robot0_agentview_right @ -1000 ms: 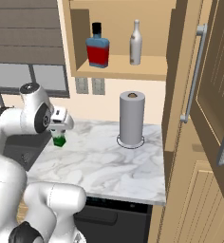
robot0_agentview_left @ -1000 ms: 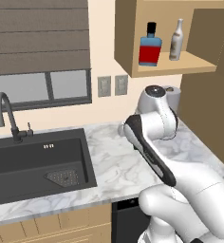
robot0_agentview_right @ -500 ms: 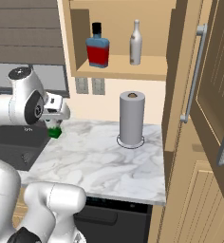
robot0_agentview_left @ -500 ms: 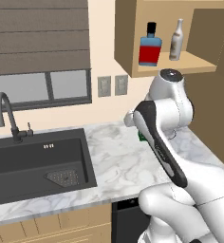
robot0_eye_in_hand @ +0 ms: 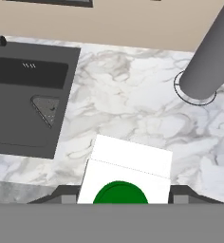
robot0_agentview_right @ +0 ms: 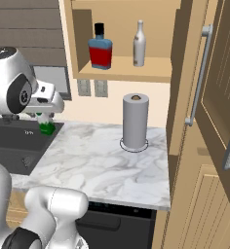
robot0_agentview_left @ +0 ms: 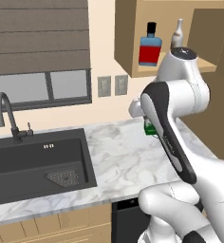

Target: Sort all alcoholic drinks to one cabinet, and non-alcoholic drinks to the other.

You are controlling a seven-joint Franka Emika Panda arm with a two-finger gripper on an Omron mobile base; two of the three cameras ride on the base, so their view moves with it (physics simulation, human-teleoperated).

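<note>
Your gripper point(robot0_eye_in_hand: 125, 201) held the green-and-white carton point(robot0_eye_in_hand: 128, 176), jaws closed on its two sides, lifted above the marble bench point(robot0_agentview_right: 102, 160) between the sink point(robot0_agentview_left: 33, 161) on the left and the paper-towel roll point(robot0_agentview_right: 135, 120) on the right. You could see the blue bottle point(robot0_agentview_right: 101, 47) and the grey bottle point(robot0_agentview_right: 139, 44) standing upright, well apart, on the shelf of the small cabinet point(robot0_agentview_right: 83, 39) above the bench. The alcohol looked sorted. The carton had yet to reach the tall pantry point(robot0_agentview_right: 219, 112) at far right. You could not see the yellow bottle.
</note>
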